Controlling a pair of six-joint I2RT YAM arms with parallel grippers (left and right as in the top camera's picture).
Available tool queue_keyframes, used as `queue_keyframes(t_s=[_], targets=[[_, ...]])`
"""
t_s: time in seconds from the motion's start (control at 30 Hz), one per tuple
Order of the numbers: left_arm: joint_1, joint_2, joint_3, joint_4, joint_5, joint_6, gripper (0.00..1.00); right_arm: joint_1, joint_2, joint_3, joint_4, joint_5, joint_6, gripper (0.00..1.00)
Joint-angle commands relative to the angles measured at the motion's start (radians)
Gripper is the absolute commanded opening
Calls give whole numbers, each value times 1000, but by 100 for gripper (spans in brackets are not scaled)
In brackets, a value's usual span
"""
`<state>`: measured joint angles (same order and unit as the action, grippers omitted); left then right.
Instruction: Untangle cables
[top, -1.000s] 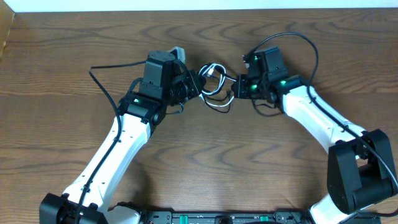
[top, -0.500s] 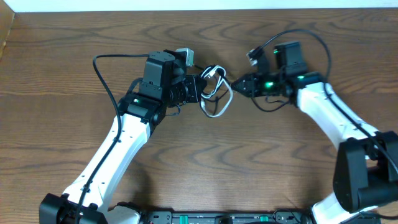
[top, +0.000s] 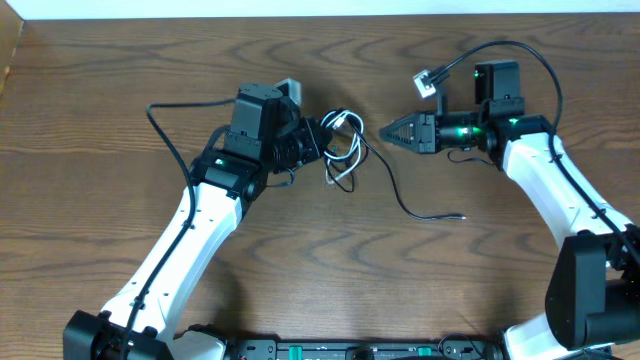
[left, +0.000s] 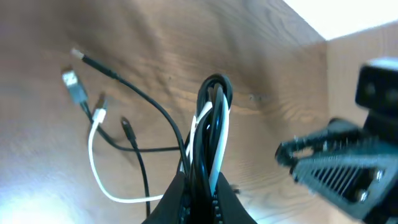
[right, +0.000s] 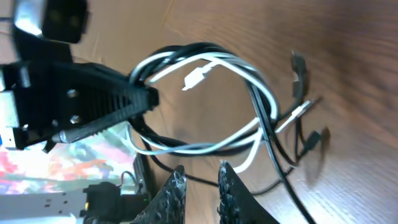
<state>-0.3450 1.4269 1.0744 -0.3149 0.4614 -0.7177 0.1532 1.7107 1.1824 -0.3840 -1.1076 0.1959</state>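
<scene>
Wooden table (top: 100, 80), two arms: your left fingers (top: 308, 142) are clenched on the looped middle of the cables (top: 343, 140); your right fingers (top: 400, 130) sit slightly parted, empty, near the bundle. Black cable (top: 430, 213): one tail trails free across the table. White cable (left: 93, 162): looped with black at the grip, so separation looks barely begun.

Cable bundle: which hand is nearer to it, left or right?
Left. The left hand grips the cable bundle at its loops. The right hand is apart from it, on the opposite side, pointing toward it without touching.
</scene>
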Motion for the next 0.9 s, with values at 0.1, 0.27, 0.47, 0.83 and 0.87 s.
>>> queue_keyframes(t_s=[0.1,0.27,0.47,0.83,0.87], targets=[[2,-7,6,-18,-32,-438,8,63,-14,-5,-2,15,270,9],[2,-7,6,-62,-158,-580,8,98,-14,-5,-2,18,433,7],[2,-7,6,-58,-220,-597,8,127,-14,-5,-3,54,586,7],[1,-7,6,-20,-143,-554,8,232,-14,-5,18,346,805,15],[2,-7,6,-20,-136,-544,8,232,-14,-5,29,345,807,14]])
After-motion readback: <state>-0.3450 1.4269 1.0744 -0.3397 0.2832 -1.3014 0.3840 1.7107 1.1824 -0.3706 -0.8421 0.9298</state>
